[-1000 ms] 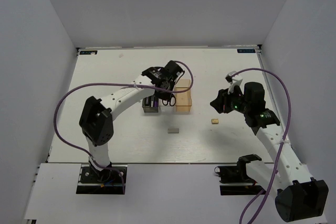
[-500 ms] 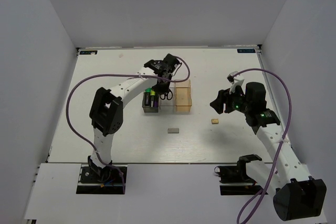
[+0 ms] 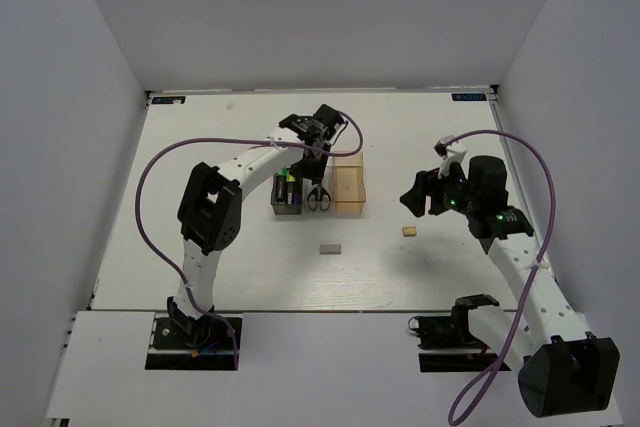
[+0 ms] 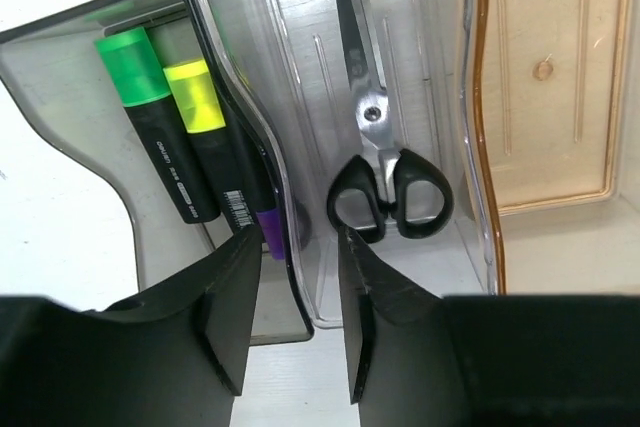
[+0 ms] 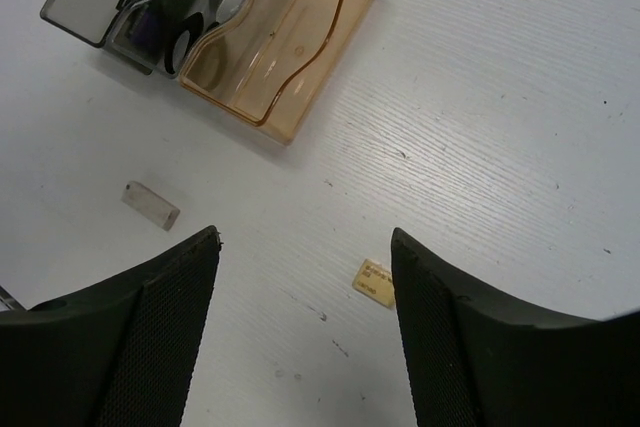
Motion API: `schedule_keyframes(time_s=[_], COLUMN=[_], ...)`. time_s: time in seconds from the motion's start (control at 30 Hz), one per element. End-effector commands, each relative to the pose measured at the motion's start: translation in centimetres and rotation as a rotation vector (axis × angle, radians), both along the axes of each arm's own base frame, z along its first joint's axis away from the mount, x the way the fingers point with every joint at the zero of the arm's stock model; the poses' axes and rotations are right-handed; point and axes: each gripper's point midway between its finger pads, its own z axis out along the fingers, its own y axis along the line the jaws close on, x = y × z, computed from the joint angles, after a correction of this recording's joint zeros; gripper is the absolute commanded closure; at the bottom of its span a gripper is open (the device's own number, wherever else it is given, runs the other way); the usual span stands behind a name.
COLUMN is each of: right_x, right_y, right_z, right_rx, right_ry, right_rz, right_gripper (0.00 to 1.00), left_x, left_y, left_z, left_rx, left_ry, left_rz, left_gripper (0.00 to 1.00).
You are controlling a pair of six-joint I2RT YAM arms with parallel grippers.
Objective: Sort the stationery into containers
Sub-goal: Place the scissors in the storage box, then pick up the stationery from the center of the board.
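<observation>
Black-handled scissors (image 4: 385, 182) lie flat in the clear container (image 4: 440, 97), also visible from above (image 3: 317, 197). My left gripper (image 4: 293, 247) hovers open and empty just above them, near the wall shared with the dark grey container (image 4: 60, 97). That container holds green (image 4: 150, 117), yellow (image 4: 205, 137) and purple (image 4: 270, 232) highlighters. The orange container (image 4: 545, 97) is empty. My right gripper (image 5: 305, 237) is open above the table, with the tiny tan block (image 5: 376, 283) just inside its right finger. The grey eraser (image 5: 151, 206) lies on the table to the left.
The three containers (image 3: 318, 192) stand in a row mid-table. The eraser (image 3: 331, 247) lies in front of them and the tan block (image 3: 409, 231) to their right. Purple cables loop from both arms. White walls close in the table's sides and back.
My left gripper has opened and the scissors have dropped from it into the clear container. My right gripper's jaws have spread wider; that arm has hardly moved.
</observation>
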Motion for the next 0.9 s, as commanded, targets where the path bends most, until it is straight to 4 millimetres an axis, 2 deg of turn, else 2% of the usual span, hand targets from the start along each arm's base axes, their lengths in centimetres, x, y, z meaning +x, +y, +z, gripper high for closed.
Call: schedule_keyframes(time_s=[0.0, 0.03, 0.07, 0.1, 0.13, 0.17, 0.2, 0.23, 0.3, 0.33, 0.37, 0.4, 0.43, 0.47, 0.5, 0.53, 0.57, 0.6, 0.67, 0.73, 0.77, 0.8, 0.87], right_x=[0.3, 0.4, 0.3, 0.3, 0.4, 0.2, -0.2, -0.7, -1.4, -2.2, -2.5, -3.8, -3.9, -4.2, -5.1, -5.0, -5.4, -5.7, -5.2, -4.7, -4.5, -3.6, -2.6], right_y=[0.1, 0.1, 0.1, 0.1, 0.1, 0.2, 0.5, 0.8, 0.9, 1.3, 1.5, 1.4, 1.4, 1.3, 0.8, 0.5, 0.3, -0.1, -0.4, -0.5, -0.5, -0.5, -0.7], right_z=[0.3, 0.0, -0.1, -0.1, -0.4, -0.6, -0.6, -1.3, -1.9, -2.4, -2.6, -3.3, -3.9, -4.4, -6.5, -7.3, -8.8, -10.0, -10.6, -11.4, -11.5, -11.5, -11.7], right_rx=[0.007, 0.005, 0.003, -0.003, -0.013, -0.027, -0.043, -0.07, -0.122, -0.143, -0.162, -0.175, -0.243, -0.267, -0.312, -0.367, -0.387, -0.432, -0.479, -0.484, -0.481, -0.481, -0.496], right_ry=[-0.02, -0.009, -0.004, -0.01, -0.002, -0.004, -0.013, -0.001, -0.019, -0.035, -0.052, -0.025, -0.126, -0.15, -0.169, -0.224, -0.214, -0.24, -0.277, -0.248, -0.231, -0.219, -0.206], right_rz=[0.014, 0.015, 0.016, 0.028, 0.038, 0.069, 0.125, 0.195, 0.296, 0.399, 0.446, 0.496, 0.611, 0.653, 0.718, 0.775, 0.806, 0.855, 0.893, 0.914, 0.912, 0.912, 0.897], right_gripper=[0.28, 0.28, 0.33, 0.38, 0.42, 0.55, 0.63, 0.71, 0.87, 0.87, 0.85, 0.72, 0.63, 0.54, 0.42, 0.37, 0.31, 0.29, 0.28, 0.28, 0.26, 0.26, 0.26], left_x=[0.6, 0.7, 0.6, 0.5, 0.2, -0.1, -0.7, -1.5, -4.2, -5.5, -7.9, -9.7, -10.8, -13.6, -14.7, -15.4, -17.8, -18.4, -20.1, -21.3, -21.7, -22.2, -22.5], left_y=[-0.4, -0.3, -0.5, -0.5, -0.5, -0.8, -1.3, -1.0, -1.7, -1.3, -1.0, -1.3, -1.3, -1.0, -0.8, -0.9, -0.1, -0.1, 0.5, 1.4, 1.6, 2.4, 2.9], left_z=[3.6, 4.1, 4.8, 5.1, 6.5, 7.2, 7.7, 9.6, 8.7, 11.0, 8.3, 9.1, 8.8, 6.4, 6.8, 6.5, 5.2, 4.8, 4.2, 2.6, 2.9, 1.6, 2.0], left_rx=[-0.057, -0.063, -0.075, -0.08, -0.099, -0.107, -0.112, -0.136, -0.113, -0.146, -0.106, -0.131, -0.135, -0.112, -0.138, -0.152, -0.152, -0.157, -0.165, -0.145, -0.158, -0.14, -0.16], left_ry=[-0.065, -0.071, -0.083, -0.086, -0.112, -0.126, -0.136, -0.166, -0.147, -0.189, -0.139, -0.152, -0.145, -0.109, -0.121, -0.123, -0.089, -0.079, -0.058, -0.025, -0.039, -0.02, -0.038], left_rz=[0.005, 0.007, 0.005, 0.006, -0.002, -0.017, -0.037, -0.05, -0.131, -0.15, -0.199, -0.243, -0.267, -0.324, -0.345, -0.359, -0.403, -0.417, -0.454, -0.47, -0.482, -0.48, -0.468], left_gripper=[0.52, 0.52, 0.52, 0.57, 0.61, 0.68, 0.88, 0.97, 1.0, 1.0, 1.0, 0.93, 0.63, 0.51, 0.43, 0.3, 0.27, 0.25, 0.22, 0.22, 0.22, 0.22, 0.23])
